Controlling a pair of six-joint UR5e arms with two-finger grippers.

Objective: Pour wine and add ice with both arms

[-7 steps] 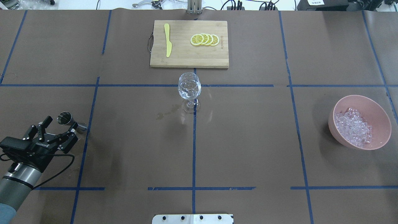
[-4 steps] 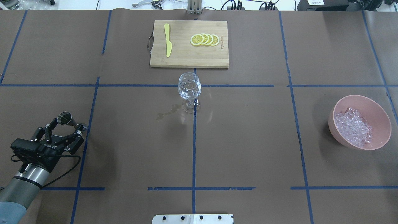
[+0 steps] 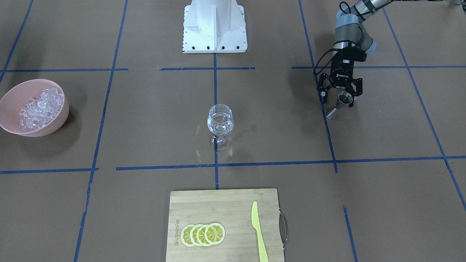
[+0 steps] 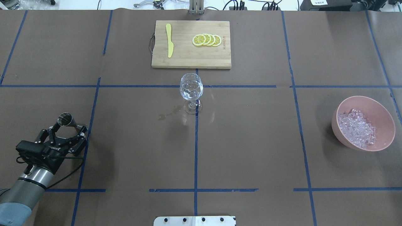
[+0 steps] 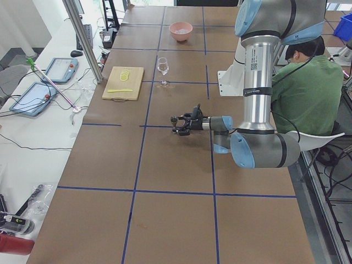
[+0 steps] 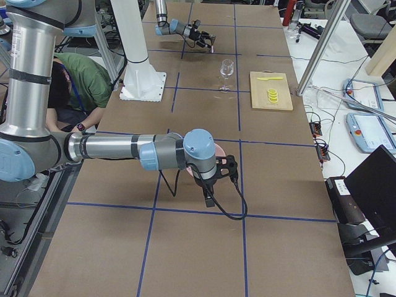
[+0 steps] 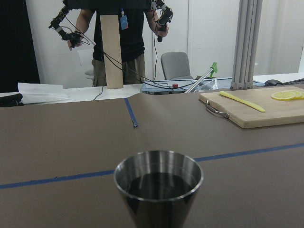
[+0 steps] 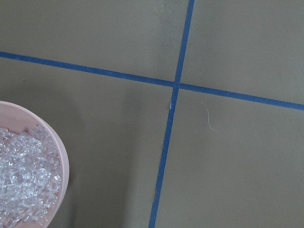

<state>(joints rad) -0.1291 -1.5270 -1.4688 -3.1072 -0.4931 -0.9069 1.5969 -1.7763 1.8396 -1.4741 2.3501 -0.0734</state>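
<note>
A steel jigger [image 4: 66,119] with dark liquid inside [image 7: 159,183] stands at the table's left. My left gripper [image 4: 67,129] is open, with a finger on each side of the jigger's waist and apart from it; it also shows in the front view [image 3: 338,100]. A clear wine glass [image 4: 191,88] stands at the table's middle. The ice [image 4: 356,127] lies heaped in a pink bowl [image 4: 386,113] at the right. My right gripper [image 6: 210,185] shows only in the exterior right view, above the table beside the bowl; it is open. Its wrist view shows the ice [image 8: 23,185] at lower left.
A bamboo cutting board [image 4: 188,59] with lemon slices [image 4: 207,40] and a yellow knife [image 4: 169,40] lies beyond the glass. A wet patch [image 4: 168,113] is left of the glass's foot. The white pedestal [image 3: 214,25] stands at the robot's side. A seated person [image 5: 308,82] is behind it.
My left gripper has moved down; its open fingers straddle the jigger. The glass and bowl have not moved.
</note>
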